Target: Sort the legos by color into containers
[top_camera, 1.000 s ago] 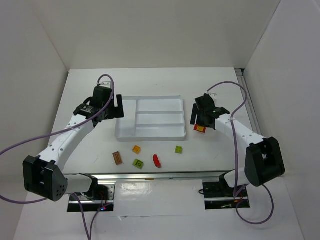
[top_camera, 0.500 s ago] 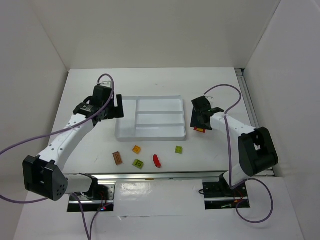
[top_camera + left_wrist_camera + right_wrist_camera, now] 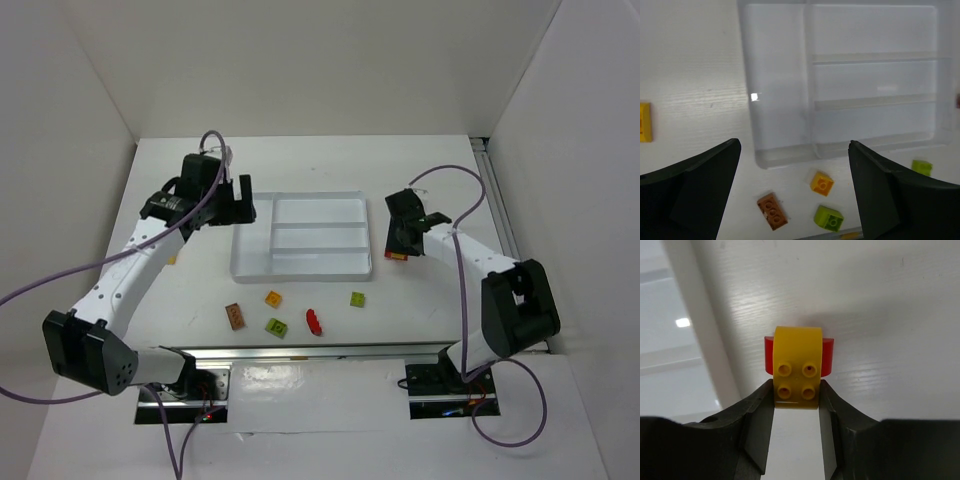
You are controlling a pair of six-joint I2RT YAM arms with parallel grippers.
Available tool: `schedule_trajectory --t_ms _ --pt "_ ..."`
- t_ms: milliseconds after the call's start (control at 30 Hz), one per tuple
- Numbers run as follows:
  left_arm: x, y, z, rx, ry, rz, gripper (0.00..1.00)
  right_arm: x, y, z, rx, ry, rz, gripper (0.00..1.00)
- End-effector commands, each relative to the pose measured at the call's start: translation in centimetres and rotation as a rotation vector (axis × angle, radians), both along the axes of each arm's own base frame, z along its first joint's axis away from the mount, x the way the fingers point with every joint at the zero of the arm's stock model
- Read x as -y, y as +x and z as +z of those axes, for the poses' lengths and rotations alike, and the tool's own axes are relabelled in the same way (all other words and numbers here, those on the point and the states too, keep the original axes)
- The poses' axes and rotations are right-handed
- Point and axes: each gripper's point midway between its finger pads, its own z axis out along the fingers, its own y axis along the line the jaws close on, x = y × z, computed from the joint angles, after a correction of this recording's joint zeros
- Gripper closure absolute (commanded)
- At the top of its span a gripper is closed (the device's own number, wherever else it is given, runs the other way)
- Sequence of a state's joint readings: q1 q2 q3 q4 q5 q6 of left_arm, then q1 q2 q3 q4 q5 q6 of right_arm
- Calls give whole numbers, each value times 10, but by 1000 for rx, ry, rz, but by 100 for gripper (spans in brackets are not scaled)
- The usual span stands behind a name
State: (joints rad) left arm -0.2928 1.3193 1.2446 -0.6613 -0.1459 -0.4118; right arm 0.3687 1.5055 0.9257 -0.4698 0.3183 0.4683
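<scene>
Top view: right gripper (image 3: 400,240) parked just right of the tray (image 3: 300,262), left gripper (image 3: 238,203) at its left edge, loose legos (image 3: 273,298) out front. Left wrist: fingers spread wide. Right wrist: fingers clamped on a yellow brick (image 3: 797,365), with a red brick (image 3: 828,356) behind it, beside the tray.

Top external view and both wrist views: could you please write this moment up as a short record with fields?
Tray: all four sections empty
In front of tray: brown brick, orange brick, red brick, near lime green brick, far lime green brick
Left of tray: stray yellow brick
Left gripper: open, above tray's left side
Right gripper: shut on held yellow brick, red piece against it, right of tray
</scene>
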Motion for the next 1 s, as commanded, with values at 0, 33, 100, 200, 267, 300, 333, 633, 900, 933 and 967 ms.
schedule_trajectory --t_ms 0,33,100,200,267,300,333,633,900,933,967 --pt "47 -2 48 80 -143 -228 0 -18 21 77 168 95 61 71" --pt "72 -7 63 65 -241 -339 0 -23 23 104 224 124 103 71" --pt "95 -11 73 28 -309 -431 0 -37 21 127 277 184 191 71" --pt "135 -25 96 16 -370 -565 1 -60 13 164 374 291 332 73" --pt "165 -34 108 89 -399 -691 4 -75 7 182 394 358 425 76" --pt "170 -40 117 137 -399 -727 5 -83 5 190 399 392 462 76" --pt "175 -44 120 164 -397 -754 5 -97 -3 199 395 457 533 76" --pt "190 -50 165 475 -327 -958 0 -142 -46 295 386 771 821 76" --pt "163 -60 182 804 -203 -924 2 -150 -65 318 296 1130 878 76" --pt "163 -59 182 813 -189 -930 0 -152 -72 320 272 1183 915 76" --pt "164 -60 182 819 -181 -944 0 -154 -74 321 266 1219 926 76"
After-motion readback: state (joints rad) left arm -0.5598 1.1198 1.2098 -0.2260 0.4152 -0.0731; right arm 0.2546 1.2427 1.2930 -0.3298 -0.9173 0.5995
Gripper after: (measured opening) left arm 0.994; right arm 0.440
